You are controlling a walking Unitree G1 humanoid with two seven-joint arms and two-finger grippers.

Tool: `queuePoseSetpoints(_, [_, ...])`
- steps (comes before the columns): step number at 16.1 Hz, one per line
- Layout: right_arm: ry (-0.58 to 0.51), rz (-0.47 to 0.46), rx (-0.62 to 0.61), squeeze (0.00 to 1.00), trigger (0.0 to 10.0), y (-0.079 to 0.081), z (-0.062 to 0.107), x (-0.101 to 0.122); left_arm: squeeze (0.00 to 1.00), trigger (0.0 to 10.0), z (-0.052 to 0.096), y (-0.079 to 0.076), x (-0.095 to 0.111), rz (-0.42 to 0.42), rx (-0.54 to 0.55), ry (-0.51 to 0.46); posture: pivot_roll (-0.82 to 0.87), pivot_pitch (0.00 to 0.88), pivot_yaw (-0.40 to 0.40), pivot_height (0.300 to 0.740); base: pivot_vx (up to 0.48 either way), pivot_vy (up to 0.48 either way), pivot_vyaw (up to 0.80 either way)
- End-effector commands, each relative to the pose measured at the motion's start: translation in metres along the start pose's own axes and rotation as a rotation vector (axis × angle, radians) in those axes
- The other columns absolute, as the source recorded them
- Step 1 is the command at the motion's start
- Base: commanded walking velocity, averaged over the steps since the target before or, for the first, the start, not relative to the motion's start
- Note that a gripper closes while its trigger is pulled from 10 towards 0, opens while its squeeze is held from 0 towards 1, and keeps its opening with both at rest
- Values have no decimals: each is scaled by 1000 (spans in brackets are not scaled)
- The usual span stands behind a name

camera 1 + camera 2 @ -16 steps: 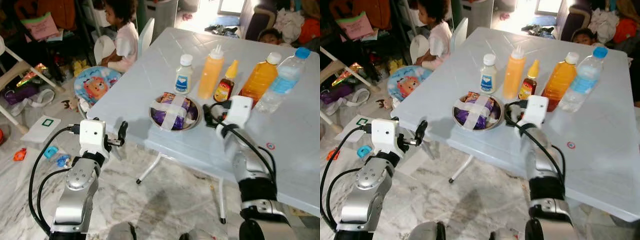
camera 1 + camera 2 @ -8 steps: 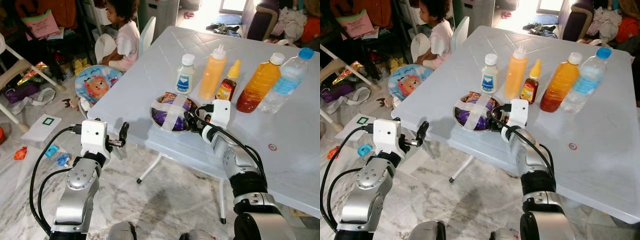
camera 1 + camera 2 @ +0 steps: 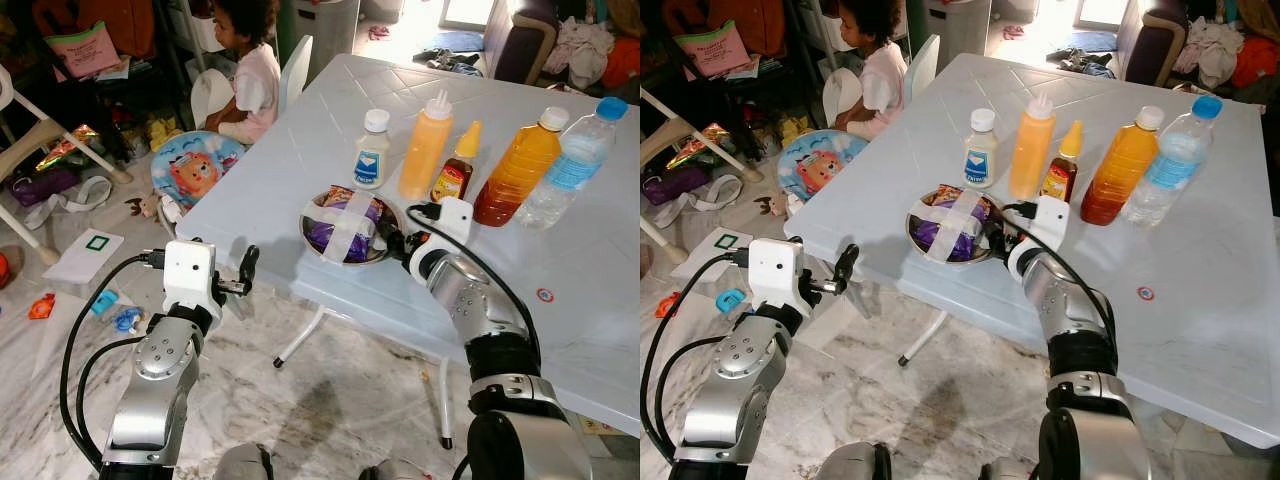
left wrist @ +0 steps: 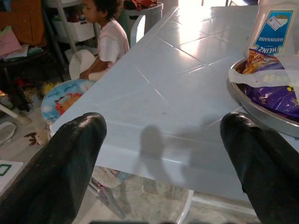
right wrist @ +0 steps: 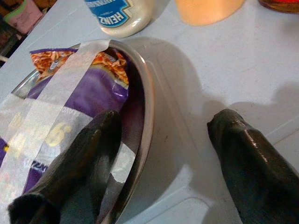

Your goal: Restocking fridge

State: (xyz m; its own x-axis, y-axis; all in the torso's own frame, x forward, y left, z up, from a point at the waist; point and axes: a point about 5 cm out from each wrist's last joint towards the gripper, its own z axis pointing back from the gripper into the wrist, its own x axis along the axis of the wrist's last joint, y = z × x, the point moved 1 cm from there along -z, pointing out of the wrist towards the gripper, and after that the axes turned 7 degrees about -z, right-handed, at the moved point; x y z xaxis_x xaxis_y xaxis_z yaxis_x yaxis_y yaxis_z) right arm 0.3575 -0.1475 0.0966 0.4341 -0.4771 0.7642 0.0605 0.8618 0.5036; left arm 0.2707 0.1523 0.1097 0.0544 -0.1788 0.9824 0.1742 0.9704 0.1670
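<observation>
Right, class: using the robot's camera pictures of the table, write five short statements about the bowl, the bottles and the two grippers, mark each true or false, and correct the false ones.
1. The right gripper straddles the rim of the metal bowl, one finger inside, one outside. True.
2. The bowl holds a purple snack packet crossed with white tape. True.
3. The mayonnaise bottle lies on its side. False: it stands upright behind the bowl.
4. The left gripper grips the table edge. False: it is open, short of the table, touching nothing.
5. The water bottle has a red cap. False: its cap is blue.
</observation>
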Motion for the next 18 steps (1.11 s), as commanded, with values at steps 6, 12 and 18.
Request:
queuePoseSetpoints(6, [136, -94, -161, 0, 0, -20, 6, -25, 0, 10000, -2, -3, 1, -11, -26, 2, -4, 35, 15, 740, 0, 0, 0])
queuePoseSetpoints(12, [122, -59, -218, 0, 627, -22, 16, -24, 0, 10000, -2, -5, 1, -10, -30, 2, -10, 26, 8, 740, 0, 0, 0])
queuePoseSetpoints(18, [114, -33, -189, 0, 10000, -16, 8, -18, 0, 10000, -4, -5, 1, -11, -33, 1, -3, 27, 3, 740, 0, 0, 0])
